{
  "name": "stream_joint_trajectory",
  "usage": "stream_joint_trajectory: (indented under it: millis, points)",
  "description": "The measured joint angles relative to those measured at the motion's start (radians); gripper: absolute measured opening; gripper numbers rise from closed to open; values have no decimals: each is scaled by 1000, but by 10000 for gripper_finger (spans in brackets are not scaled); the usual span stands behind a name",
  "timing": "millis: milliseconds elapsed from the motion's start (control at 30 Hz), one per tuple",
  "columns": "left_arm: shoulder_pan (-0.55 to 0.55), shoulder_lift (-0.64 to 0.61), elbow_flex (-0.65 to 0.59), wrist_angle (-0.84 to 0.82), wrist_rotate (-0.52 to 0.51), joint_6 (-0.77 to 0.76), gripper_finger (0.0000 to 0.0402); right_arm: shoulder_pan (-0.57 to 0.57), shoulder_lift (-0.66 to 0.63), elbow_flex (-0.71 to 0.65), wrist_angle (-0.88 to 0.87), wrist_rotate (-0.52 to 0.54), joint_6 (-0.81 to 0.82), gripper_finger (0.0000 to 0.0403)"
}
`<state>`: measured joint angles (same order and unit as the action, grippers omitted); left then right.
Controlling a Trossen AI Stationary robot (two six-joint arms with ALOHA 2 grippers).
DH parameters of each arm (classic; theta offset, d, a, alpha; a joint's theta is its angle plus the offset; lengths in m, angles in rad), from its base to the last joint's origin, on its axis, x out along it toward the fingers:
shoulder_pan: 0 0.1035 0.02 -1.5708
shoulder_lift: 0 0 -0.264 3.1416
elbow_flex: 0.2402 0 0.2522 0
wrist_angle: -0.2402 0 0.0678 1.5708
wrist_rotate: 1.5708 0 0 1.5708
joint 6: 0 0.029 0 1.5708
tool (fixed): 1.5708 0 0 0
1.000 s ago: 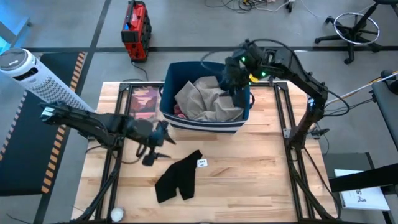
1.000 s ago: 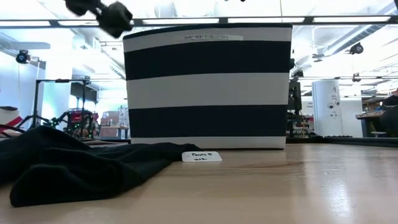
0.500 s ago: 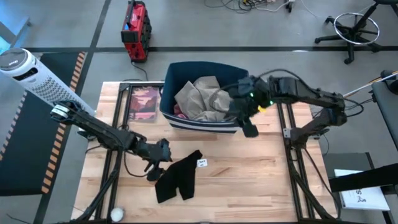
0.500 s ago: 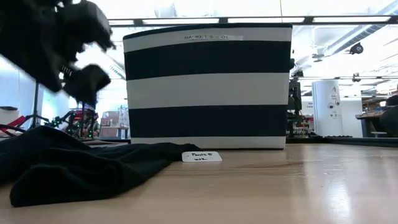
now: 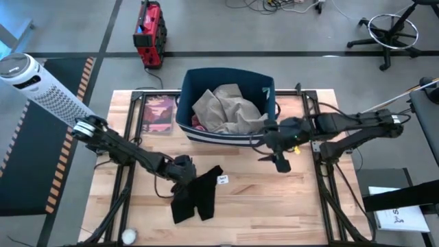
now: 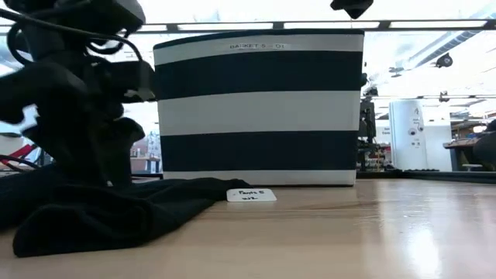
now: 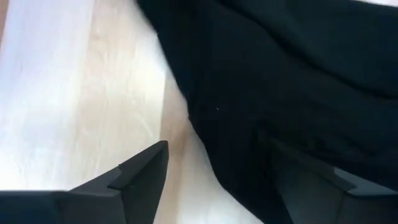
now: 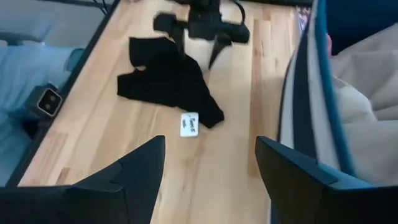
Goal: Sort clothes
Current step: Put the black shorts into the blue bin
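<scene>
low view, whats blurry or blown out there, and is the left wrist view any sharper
Low view: the left gripper is a dark, soft silhouette against a blown-out bright room; the striped bin is sharp. Left wrist view: the black garment is close, soft and featureless.

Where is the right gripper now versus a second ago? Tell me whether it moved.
Yes. The right gripper has left the navy bin, swinging out and down over bare table beside its front corner.
</scene>
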<state>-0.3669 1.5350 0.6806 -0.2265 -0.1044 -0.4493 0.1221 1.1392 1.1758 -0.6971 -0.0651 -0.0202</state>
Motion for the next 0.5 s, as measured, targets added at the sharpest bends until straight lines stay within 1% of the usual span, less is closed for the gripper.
stream_joint_trajectory:
  millis: [67, 167, 233, 300, 333, 400, 433, 500]
  points:
    - [0, 34, 21, -6, -17, 10, 253, 20, -15, -39, 51, 19, 7, 231]
    - [0, 77, 60, -41, -67, 30, 215, 39, -28, -82, 80, 66, 11, 222]
    - [0, 100, 94, -97, -123, 49, 174, 44, -32, -98, 93, 87, 10, 215]
    - [1, 106, 121, -187, -196, 69, 122, 46, -31, -107, 91, 93, 12, 208]
    - [1, 106, 132, -237, -216, 80, 94, 46, -29, -107, 101, 93, 12, 205]
    - [3, 102, 155, -289, -227, 114, 33, 48, -27, -107, 108, 93, 14, 197]
    - [3, 92, 167, -297, -227, 128, 18, 50, -25, -107, 106, 93, 18, 193]
    - [3, 56, 189, -304, -227, 154, 13, 51, -23, -104, 110, 93, 12, 184]
